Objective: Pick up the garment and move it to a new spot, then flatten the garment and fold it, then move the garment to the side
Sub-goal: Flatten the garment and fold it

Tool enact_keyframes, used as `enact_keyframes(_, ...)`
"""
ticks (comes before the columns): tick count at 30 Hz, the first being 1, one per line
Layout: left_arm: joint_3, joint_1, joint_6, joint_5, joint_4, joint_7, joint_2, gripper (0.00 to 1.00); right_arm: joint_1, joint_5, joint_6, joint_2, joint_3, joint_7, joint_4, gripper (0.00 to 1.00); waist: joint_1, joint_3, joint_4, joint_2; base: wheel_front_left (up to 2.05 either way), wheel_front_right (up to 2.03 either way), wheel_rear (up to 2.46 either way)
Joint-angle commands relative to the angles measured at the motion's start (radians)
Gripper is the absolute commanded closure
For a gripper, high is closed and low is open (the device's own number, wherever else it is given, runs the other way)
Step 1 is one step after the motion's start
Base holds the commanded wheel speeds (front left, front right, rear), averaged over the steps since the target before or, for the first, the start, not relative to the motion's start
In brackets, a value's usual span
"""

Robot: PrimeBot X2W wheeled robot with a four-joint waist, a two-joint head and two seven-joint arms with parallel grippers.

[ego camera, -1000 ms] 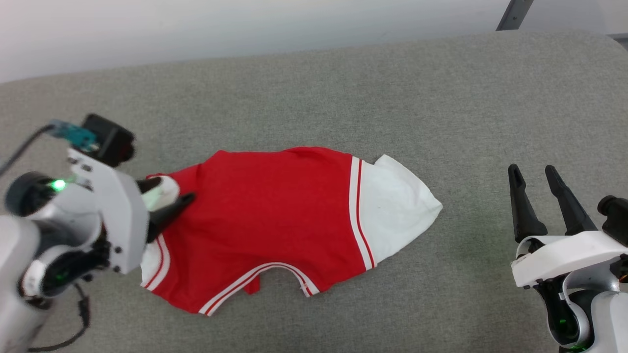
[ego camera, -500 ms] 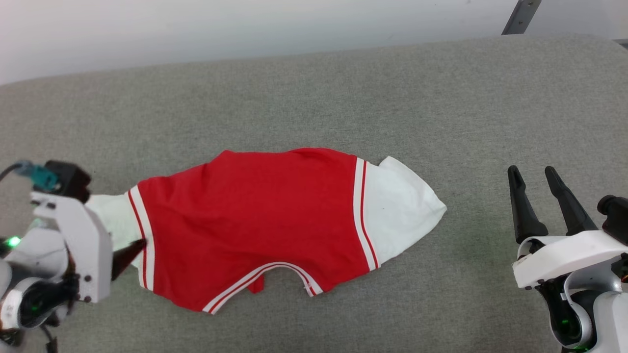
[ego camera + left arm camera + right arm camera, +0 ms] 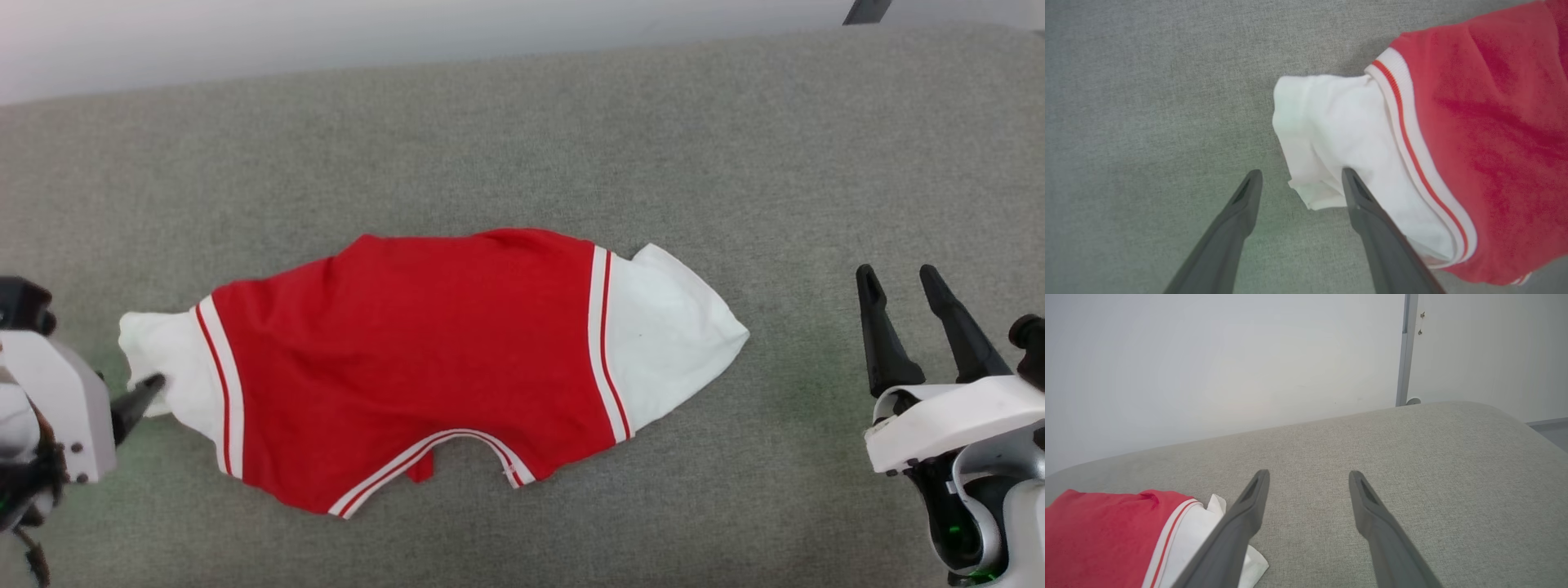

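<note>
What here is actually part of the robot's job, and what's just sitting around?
Part of the job: garment; left tool, open by its white sleeve; right tool, open, off to the side.
Just there: grey cushioned surface; white wall; metal post.

No text, label, brand, number or sign can be read in any view. On the garment [image 3: 408, 351], only plain red cloth, white sleeves and red-and-white striped trim are seen; no lettering is shown on the side that faces up.
</note>
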Motion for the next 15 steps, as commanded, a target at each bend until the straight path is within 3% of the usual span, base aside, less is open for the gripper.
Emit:
enact_keyframes(1,-0.001,-0.021,-0.019,0.009,0.028,-0.015,-0.01,0.0,-0.011,-0.013,-0.001,-0.006,-0.004,0.003,-0.008,0.0,0.0,0.018,-0.002,-0.0001,0.0,0.0,0.0)
enact_keyframes(7,-0.023,-0.093,-0.057,0.021,0.135,-0.012,-0.044,0.0,-0.017,-0.019,-0.001,-0.008,-0.011,0.018,-0.033,0.0,0.0,0.054,-0.003,-0.0001,0.0,0.0,0.0)
enact_keyframes(11,-0.023,-0.117,-0.053,0.016,0.199,0.002,-0.053,0.02,-0.021,-0.017,-0.001,-0.007,-0.009,0.024,-0.042,0.0,0.0,0.067,-0.005,-0.0001,0.0,0.0,0.0)
enact_keyframes(14,-0.029,-0.121,-0.065,-0.008,0.252,0.031,-0.068,0.13,-0.015,-0.018,-0.001,-0.008,-0.01,0.026,-0.046,0.0,0.0,0.072,-0.006,-0.0001,0.0,0.0,0.0)
enact_keyframes(15,-0.025,-0.126,-0.068,-0.021,0.263,0.038,-0.075,0.21,-0.013,-0.019,-0.001,-0.008,-0.011,0.027,-0.046,0.0,0.0,0.074,-0.006,-0.0001,0.0,0.0,0.0)
